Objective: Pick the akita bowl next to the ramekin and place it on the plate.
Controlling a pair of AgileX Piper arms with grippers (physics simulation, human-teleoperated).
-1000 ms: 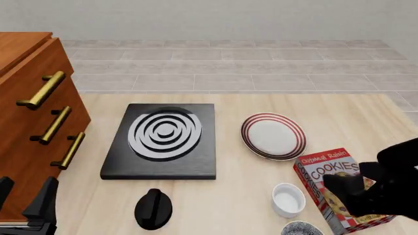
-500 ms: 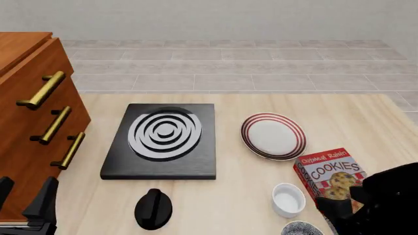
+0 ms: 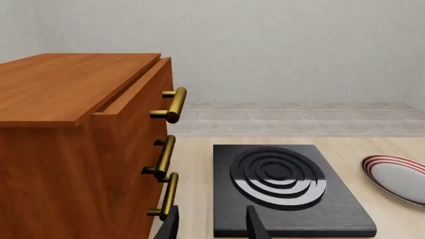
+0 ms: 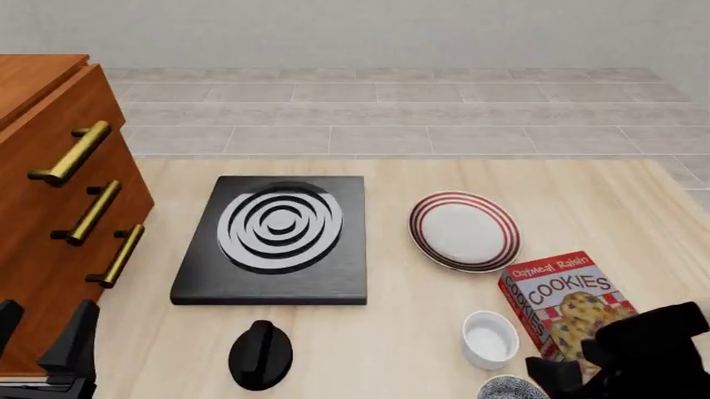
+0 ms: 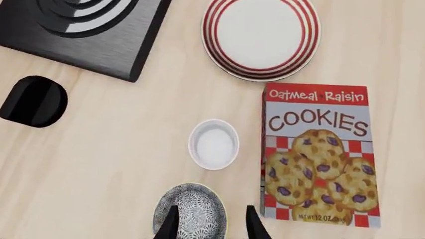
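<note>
The akita bowl [image 5: 190,213], speckled black and white, sits at the table's near edge [image 4: 511,388], just in front of the white ramekin [image 5: 213,144] [image 4: 490,338]. Farther back lies the red-ringed plate [image 5: 260,37] [image 4: 464,230], with nothing on it. My right gripper [image 5: 211,226] [image 4: 557,374] is open above the bowl. One finger hangs over the bowl's inside, the other beyond its rim on the cookie-box side. I cannot tell whether it touches the bowl. My left gripper [image 3: 212,229] [image 4: 42,334] is open at the near left, holding nothing.
A cookie box [image 5: 317,154] [image 4: 564,306] lies flat right beside the ramekin and bowl. A black stove [image 4: 275,237] sits mid-table with a black knob-like object [image 4: 259,354] in front of it. A wooden drawer cabinet [image 4: 56,208] stands at the left.
My right arm has drawn back toward the near edge and dropped lower, uncovering most of the cookie box; its fingers are now by the bowl. The left arm is unmoved.
</note>
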